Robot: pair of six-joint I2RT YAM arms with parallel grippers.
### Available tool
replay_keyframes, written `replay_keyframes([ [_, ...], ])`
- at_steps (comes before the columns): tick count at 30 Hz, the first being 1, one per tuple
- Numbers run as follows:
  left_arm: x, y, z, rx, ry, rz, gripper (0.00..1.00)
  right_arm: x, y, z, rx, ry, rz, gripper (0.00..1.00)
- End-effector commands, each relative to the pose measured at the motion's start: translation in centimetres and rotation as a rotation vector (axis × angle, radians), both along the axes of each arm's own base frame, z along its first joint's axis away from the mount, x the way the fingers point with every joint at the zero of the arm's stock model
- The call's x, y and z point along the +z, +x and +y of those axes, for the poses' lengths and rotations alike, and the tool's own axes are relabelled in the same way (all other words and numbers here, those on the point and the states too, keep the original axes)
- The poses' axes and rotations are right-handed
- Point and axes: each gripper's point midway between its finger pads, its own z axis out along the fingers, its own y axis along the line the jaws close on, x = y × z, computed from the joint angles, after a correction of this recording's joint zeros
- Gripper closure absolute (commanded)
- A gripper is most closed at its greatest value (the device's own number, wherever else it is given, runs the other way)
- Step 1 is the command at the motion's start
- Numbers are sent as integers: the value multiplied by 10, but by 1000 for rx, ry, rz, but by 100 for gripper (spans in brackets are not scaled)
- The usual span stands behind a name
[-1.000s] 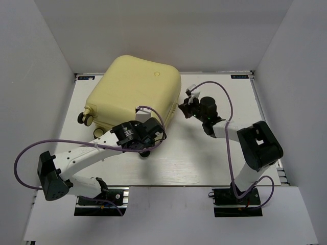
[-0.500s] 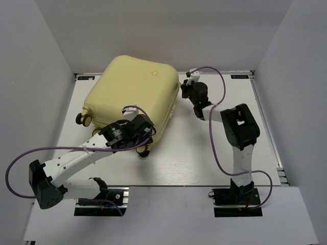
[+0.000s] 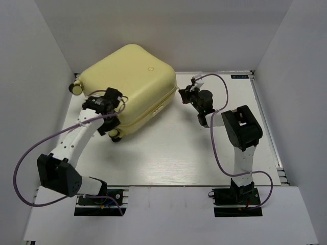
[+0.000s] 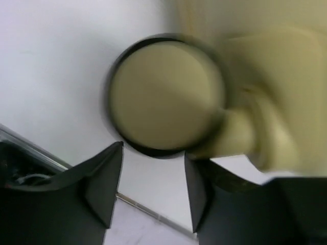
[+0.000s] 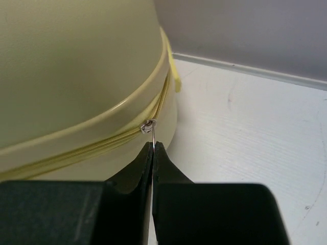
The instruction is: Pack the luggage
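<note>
The closed pale yellow suitcase lies flat on the far left part of the desk, turned at an angle, its left corner near the side wall. The right tool is clenched on the small metal zipper pull at the suitcase's right edge. The left tool is released, its fingers spread just below a blurred cream wheel with a black rim.
</note>
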Motion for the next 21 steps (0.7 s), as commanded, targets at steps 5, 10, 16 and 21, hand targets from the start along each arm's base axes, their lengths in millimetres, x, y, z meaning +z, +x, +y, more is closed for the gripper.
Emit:
replay_keyframes([
  [5, 48, -104, 190, 483, 584, 228, 94, 13, -14, -35, -1, -90, -53, 100],
  [10, 25, -55, 189, 410, 368, 50, 89, 8, -25, -4, 193, -196, -41, 100],
  [16, 1, -29, 168, 359, 218, 28, 36, 12, -22, 4, 231, -239, -42, 100],
  [21, -32, 4, 167, 418, 158, 162, 40, 10, -22, 6, 264, -269, -35, 100],
])
